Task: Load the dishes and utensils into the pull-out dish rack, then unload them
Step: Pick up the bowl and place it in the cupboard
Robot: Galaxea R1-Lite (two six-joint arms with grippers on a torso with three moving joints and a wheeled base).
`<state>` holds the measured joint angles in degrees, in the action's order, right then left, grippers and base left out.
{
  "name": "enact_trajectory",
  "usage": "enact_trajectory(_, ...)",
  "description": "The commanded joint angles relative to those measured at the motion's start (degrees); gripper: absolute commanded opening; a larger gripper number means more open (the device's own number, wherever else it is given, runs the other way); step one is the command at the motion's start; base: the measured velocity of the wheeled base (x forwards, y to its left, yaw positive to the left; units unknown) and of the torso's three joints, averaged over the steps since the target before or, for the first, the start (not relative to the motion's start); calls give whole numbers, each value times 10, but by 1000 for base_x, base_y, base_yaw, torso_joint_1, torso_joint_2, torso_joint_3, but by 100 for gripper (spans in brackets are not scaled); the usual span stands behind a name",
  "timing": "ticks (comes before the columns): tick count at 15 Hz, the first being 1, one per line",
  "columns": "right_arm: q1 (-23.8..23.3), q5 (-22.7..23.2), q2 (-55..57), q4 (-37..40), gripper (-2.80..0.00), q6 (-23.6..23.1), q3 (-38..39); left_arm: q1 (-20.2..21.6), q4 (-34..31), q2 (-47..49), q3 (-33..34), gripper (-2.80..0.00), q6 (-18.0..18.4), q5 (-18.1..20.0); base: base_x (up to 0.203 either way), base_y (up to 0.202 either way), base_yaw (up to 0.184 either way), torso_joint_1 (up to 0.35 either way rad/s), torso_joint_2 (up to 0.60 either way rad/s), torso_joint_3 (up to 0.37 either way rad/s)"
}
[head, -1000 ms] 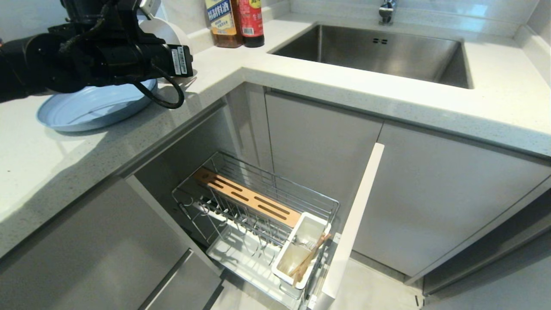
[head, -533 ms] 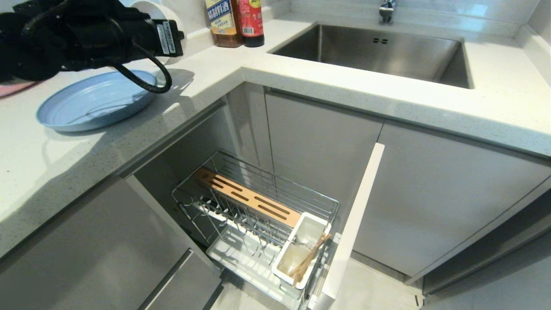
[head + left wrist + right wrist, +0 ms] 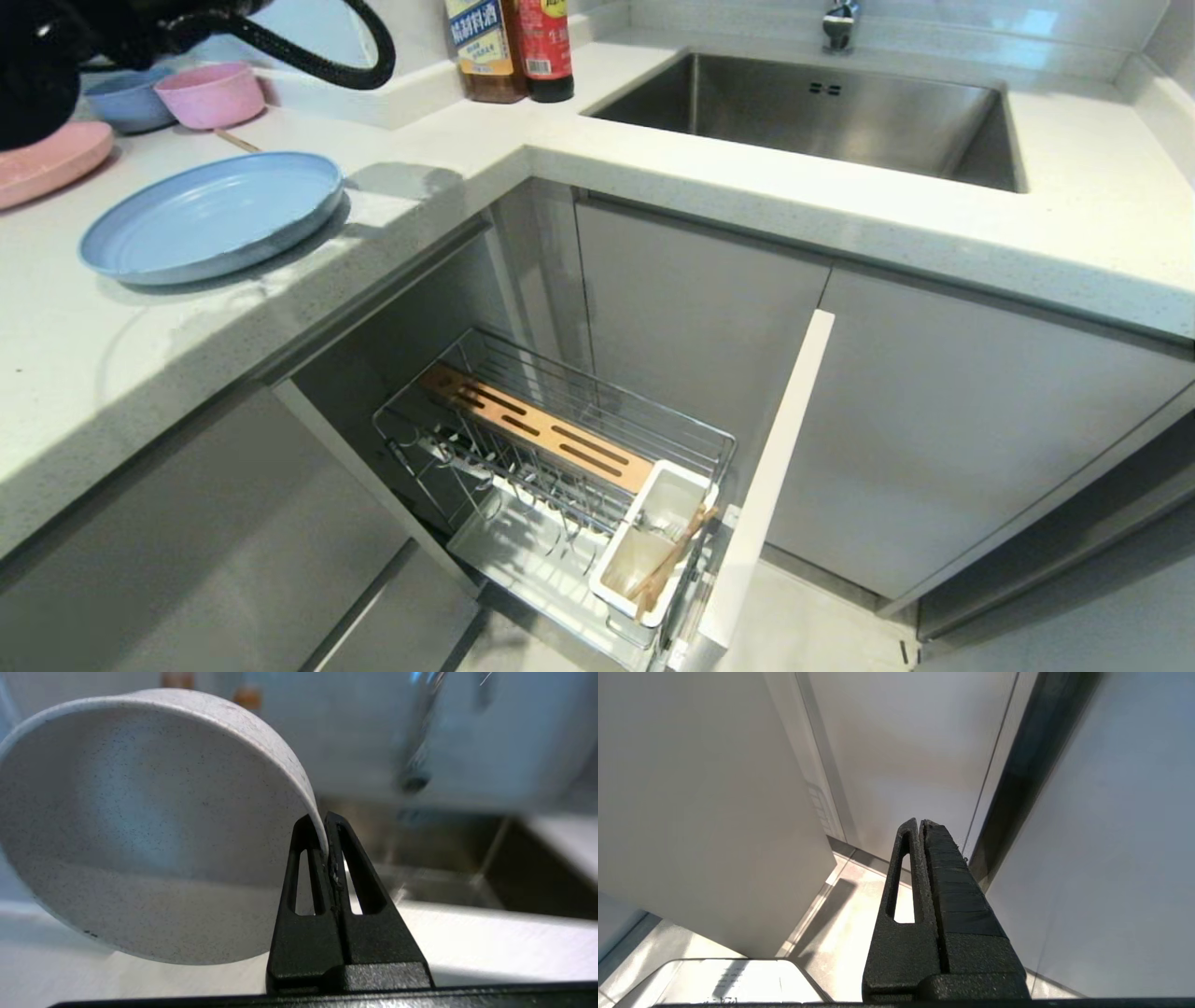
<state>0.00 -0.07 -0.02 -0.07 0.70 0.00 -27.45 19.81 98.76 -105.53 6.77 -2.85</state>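
Fingers (image 3: pixel 327 830) on speckled cream-white bowl (image 3: pixel 140 826)

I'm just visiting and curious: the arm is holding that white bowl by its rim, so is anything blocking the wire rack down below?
Nothing visible does. The left pincer holds the bowl by its rim. The pull-out dish rack stands open below the counter; its wire slots look free, and only its utensil cup holds chopsticks.

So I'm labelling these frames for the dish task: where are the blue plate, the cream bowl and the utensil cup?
blue plate (image 3: pixel 210 215): head view, on its flat inner base.
cream bowl (image 3: pixel 140 826): left wrist view, on its speckled underside.
utensil cup (image 3: pixel 619 579): head view, on its white outer wall.
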Motion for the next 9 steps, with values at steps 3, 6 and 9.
enact_trajectory(3, 0, 0, 0, 0, -280, 0, 1, -123, 161, -35, 107, -280, -35, -90, 0, 0, 0, 0, 0, 0)
enact_trajectory(6, 0, 0, 0, 0, -280, 0, 1, -185, 267, -58, 232, -280, -88, -146, 0, 0, 0, 0, 0, 0)
enact_trajectory(9, 0, 0, 0, 0, -280, 0, 0, -216, 350, -75, 346, -280, -191, -169, 0, 0, 0, 0, 0, 0)
